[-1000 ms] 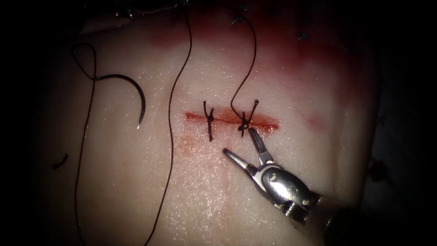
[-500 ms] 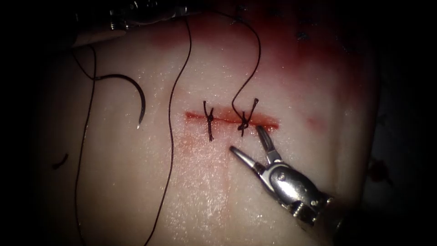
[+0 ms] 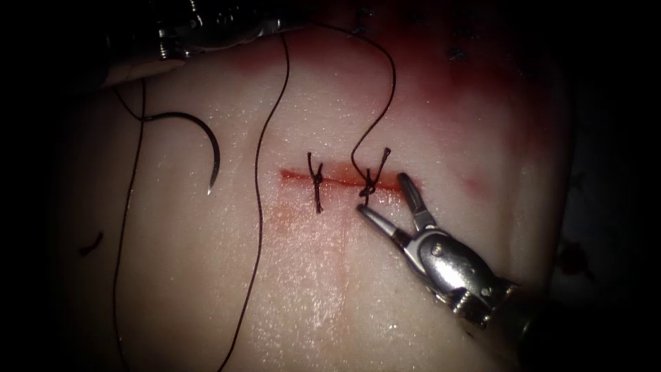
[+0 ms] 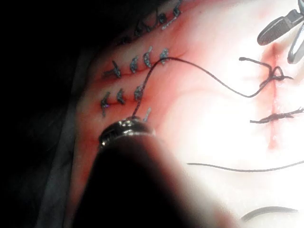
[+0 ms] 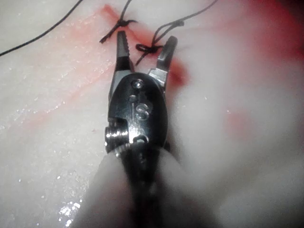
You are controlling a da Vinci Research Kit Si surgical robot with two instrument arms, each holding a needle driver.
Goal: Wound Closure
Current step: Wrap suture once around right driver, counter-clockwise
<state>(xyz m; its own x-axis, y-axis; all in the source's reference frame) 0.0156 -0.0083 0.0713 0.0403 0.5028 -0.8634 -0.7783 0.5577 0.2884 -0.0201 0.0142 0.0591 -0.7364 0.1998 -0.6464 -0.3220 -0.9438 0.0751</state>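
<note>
The right arm's tool (image 3: 385, 196) enters from four o'clock in the endoscope view with its jaws spread wide and nothing between them; one jaw tip sits just below the right-hand knot (image 3: 370, 184), the other lies at the right end of the cut (image 3: 344, 180), so the short tails of that knot hang in the gap between the two jaws. The right wrist view shows the same: the right arm's tool (image 5: 145, 47) straddles the knot (image 5: 144, 47), jaws apart, not clamped on it. A second knot (image 3: 317, 180) sits on the cut toward nine o'clock of the first. The left arm's tool (image 3: 206, 31) is at eleven o'clock near the far edge of the tissue (image 3: 310, 289), and whether its jaws are open or shut cannot be told. A strand of thread (image 3: 377, 103) arcs from the right-hand knot up toward twelve o'clock. The needle (image 3: 200, 138) lies free on the tissue, well left of the cut at about nine o'clock, held by neither tool and not in the tissue. Red fluid (image 3: 441, 76) stains the tissue toward one o'clock.
</note>
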